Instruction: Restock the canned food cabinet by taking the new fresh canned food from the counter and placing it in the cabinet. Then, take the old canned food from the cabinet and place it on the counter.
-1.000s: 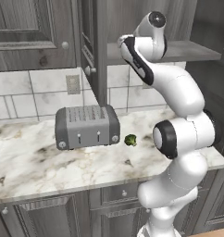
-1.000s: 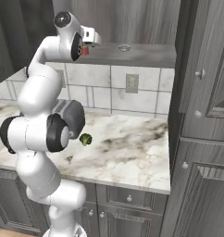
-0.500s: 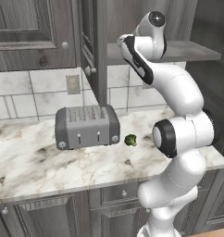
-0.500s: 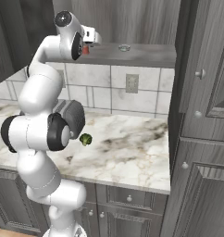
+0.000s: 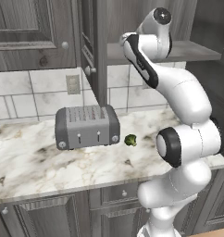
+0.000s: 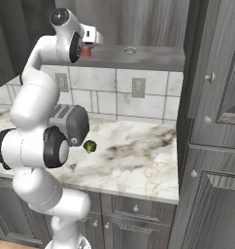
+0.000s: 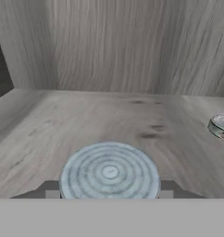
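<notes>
The desk (image 5: 35, 178) is a long slab of pale marble with dark veins and a thick light edge. On it, going from left to right, sits a boxy grey metal toaster (image 5: 87, 126) with two slots on top, and just beside it a small bumpy green broccoli floret (image 5: 130, 140). Above them is the cabinet (image 6: 153, 58), made of dark grey wood with lines in it, with a flat grey shelf inside. Its door (image 5: 97, 51) hangs open and sticks out in front of the shelf, over the toaster. The white arm reaches up to the left part of the shelf. There the old canned food (image 7: 109, 170), a round red can with a pale ringed metal top, stands upright right between the gripper (image 7: 107, 189) fingers. The fingers sit on both sides of the can, but I cannot tell if they squeeze it. Well apart to the right, the new fresh canned food (image 6: 130, 49), a low flat shiny silver tin, lies on the same shelf.
</notes>
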